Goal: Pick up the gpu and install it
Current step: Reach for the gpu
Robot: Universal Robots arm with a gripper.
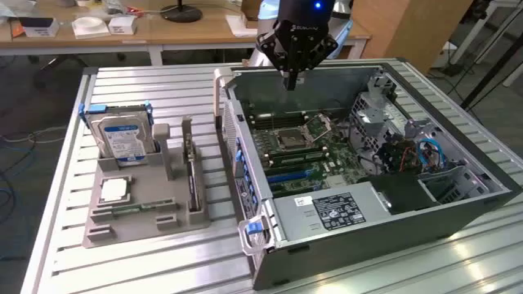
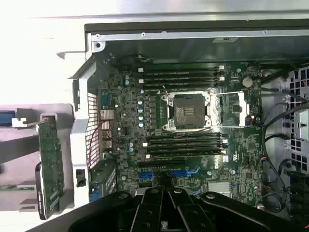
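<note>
The gpu [image 1: 192, 174] stands on edge in a slot of the grey holder [image 1: 147, 229], at the exterior view's left of the open computer case [image 1: 457, 214]. In the wrist view the gpu [image 2: 50, 164] appears as a long board with a dark edge, outside the case wall. My gripper [image 1: 289, 81] hangs over the far end of the case, well away from the gpu. Its black fingers [image 2: 153, 209] are pressed together with nothing between them, above the motherboard [image 2: 130, 145] near the blue slots [image 2: 186, 172].
The holder also carries a silver, blue-labelled hard drive [image 1: 122, 139], a processor chip [image 1: 114, 188] and a green memory stick [image 1: 135, 210]. Inside the case are the processor socket [image 2: 187, 110], cables [image 1: 429, 153] and a power supply [image 1: 335, 211]. A wooden desk [image 1: 180, 30] stands behind the slatted table.
</note>
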